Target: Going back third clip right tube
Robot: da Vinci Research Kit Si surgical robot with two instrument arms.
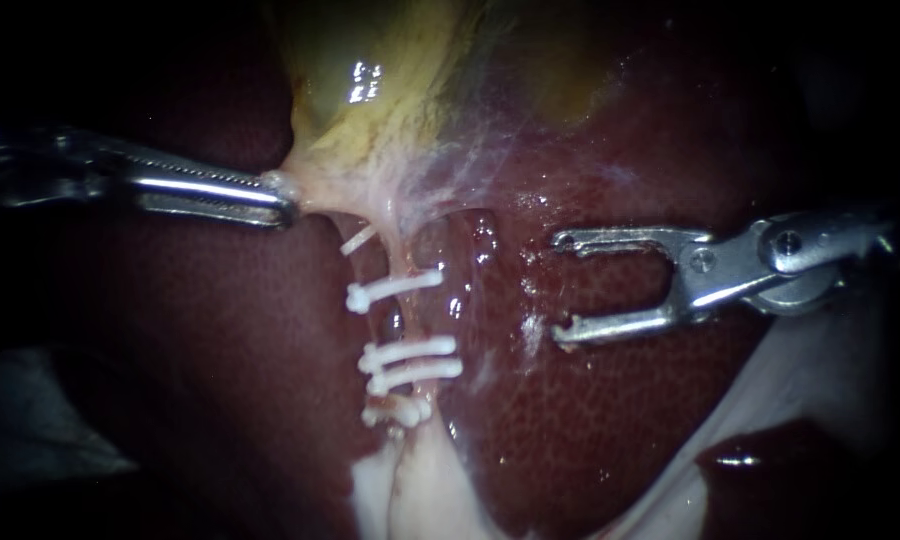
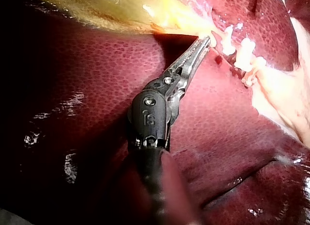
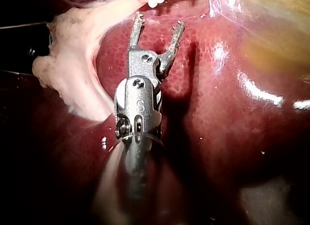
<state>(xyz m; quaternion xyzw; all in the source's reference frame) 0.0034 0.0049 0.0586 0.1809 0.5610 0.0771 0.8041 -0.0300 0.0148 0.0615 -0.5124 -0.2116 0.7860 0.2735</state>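
In the endoscope view, our left instrument [image 1: 282, 205] has its hand clamped on pale tissue [image 1: 320, 185] just above the tube [image 1: 410, 318], which carries white clips [image 1: 410, 350]. Our right instrument [image 1: 567, 285] hangs beside the tube over the liver [image 1: 610, 400], its hand apart and empty. The left wrist view shows the clamped hand next to the clips. The right wrist view shows the spread hand near the tube, not touching it.

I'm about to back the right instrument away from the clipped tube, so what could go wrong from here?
1. The right instrument stands open beside the clips; drifting sideways might snag one.
2. The left instrument is clamped on taut tissue below the gallbladder; extra pull might tear it.
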